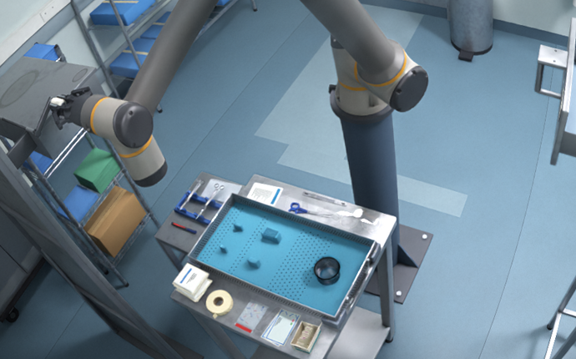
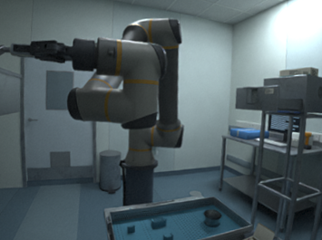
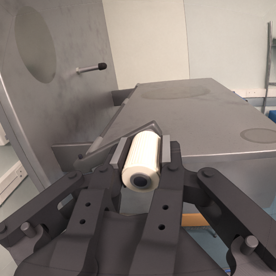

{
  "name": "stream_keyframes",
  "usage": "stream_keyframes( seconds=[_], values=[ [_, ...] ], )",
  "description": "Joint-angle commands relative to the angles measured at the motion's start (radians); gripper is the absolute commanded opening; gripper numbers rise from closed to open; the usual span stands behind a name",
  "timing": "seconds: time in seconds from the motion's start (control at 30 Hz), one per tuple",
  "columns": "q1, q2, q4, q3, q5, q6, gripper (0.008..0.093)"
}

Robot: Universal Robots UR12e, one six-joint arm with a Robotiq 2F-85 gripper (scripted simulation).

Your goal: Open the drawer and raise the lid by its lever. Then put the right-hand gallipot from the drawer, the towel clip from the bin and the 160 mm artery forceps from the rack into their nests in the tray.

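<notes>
The lever's white ribbed handle (image 3: pixel 142 160) sticks out from the front edge of the grey bin lid (image 3: pixel 195 121), high on the wire shelving at the left of the room. The lid (image 1: pixel 31 89) lies nearly flat over its bin. On the trolley below, the blue tray (image 1: pixel 282 254) holds a dark gallipot (image 1: pixel 327 269) in its right part and several blue nest blocks. Artery forceps rest on the blue rack (image 1: pixel 198 205) on the low side table. The towel clip is hidden. My gripper (image 3: pixel 140 154) (image 1: pixel 58 102) is closed around the white lever handle.
Behind the lid stands a grey panel with a black-tipped peg (image 3: pixel 91 68). The wire shelves (image 1: pixel 105 190) below carry green, blue and cardboard boxes. A tall slanted grey panel (image 1: pixel 67 259) stands left of the trolley. A tape roll (image 1: pixel 219 302), packets and scissors (image 1: pixel 300 208) lie around the tray.
</notes>
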Motion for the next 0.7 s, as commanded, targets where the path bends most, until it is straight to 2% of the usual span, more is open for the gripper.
stream_keyframes(
  seconds=[0.0, 0.67],
  values=[
    [0.000, -0.001, 0.000, -0.001, 0.000, 0.000, 0.0236],
    [0.000, -0.001, 0.000, -0.001, 0.000, 0.000, 0.0169]
  ],
)
